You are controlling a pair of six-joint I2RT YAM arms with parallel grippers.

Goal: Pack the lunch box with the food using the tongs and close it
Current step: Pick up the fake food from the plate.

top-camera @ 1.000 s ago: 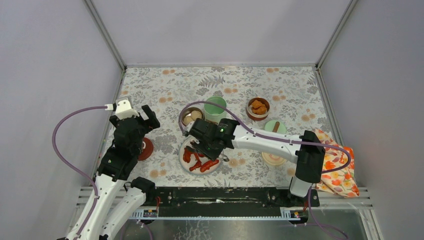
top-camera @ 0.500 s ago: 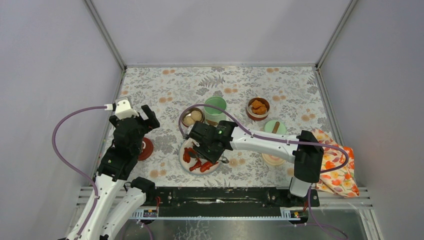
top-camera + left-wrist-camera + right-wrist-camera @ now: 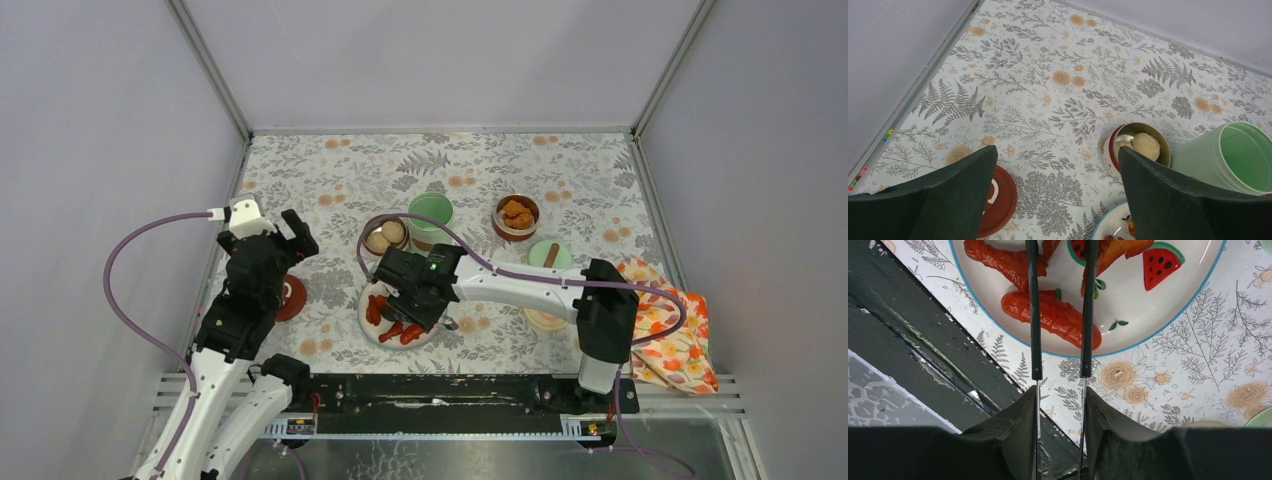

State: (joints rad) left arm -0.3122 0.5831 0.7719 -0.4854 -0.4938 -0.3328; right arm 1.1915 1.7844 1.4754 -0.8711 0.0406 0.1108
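Tongs [image 3: 1034, 315]: pinched from both sides by right gripper [image 3: 1060, 395], arms squeezed partway with a narrow gap between them, running parallel above watermelon-print plate [image 3: 1133, 295]. Tips cut off at frame edge in wrist view and hidden under the wrist from above; cannot tell whether anything caught. Glossy red sausage [image 3: 1053, 315] on plate, lying across beneath both arms. Mint-green jar [image 3: 431, 214] uncovered behind plate. Steel bowl of pale balls [image 3: 385, 236] just left of jar, bowl of orange fried chunks [image 3: 516, 215] off to right. Knobbed green lid [image 3: 550, 254], cream lid [image 3: 545, 320] and dark-red lid [image 3: 290, 297] flat on floral tablecloth [image 3: 340, 170]. Left gripper [image 3: 1057, 150] spread wide, holding nothing, above dark-red lid.
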